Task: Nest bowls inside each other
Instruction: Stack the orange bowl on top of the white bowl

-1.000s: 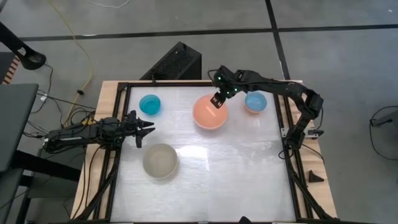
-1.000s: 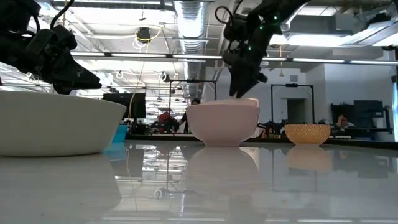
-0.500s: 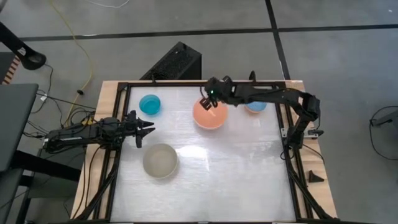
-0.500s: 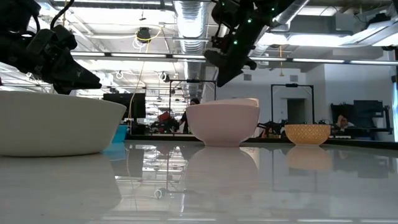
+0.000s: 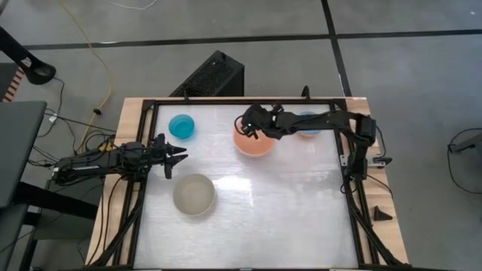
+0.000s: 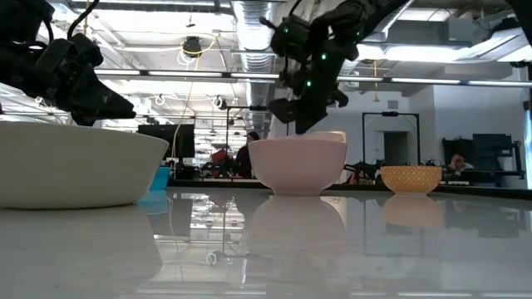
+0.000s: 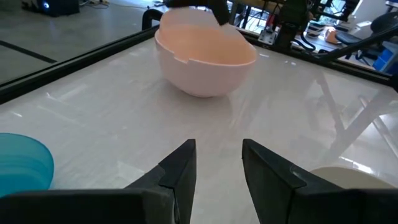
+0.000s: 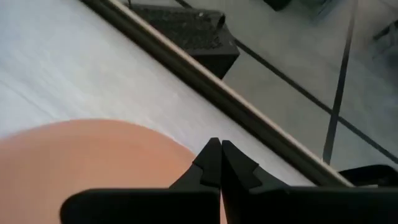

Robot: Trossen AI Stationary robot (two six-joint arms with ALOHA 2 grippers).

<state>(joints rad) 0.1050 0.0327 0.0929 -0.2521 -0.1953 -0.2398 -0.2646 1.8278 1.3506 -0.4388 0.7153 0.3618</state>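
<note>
The salmon-orange bowl stands on its base at the table's far middle. My right gripper hangs shut just over its far left rim, and nothing shows between the fingers. A cyan-blue bowl stands at the far left. A grey-beige bowl stands near the left. A light blue bowl lies partly under the right arm. At the left edge my left gripper waits open, pointing toward the salmon bowl.
A black frame runs around the white table top. A black box stands beyond the far edge. The table's near right part shows bare white surface.
My right gripper has shut. It has swung from the salmon bowl's far right rim toward the table's left, across the bowl, sinking a little and turning as it went. The bowl has stayed where it was.
</note>
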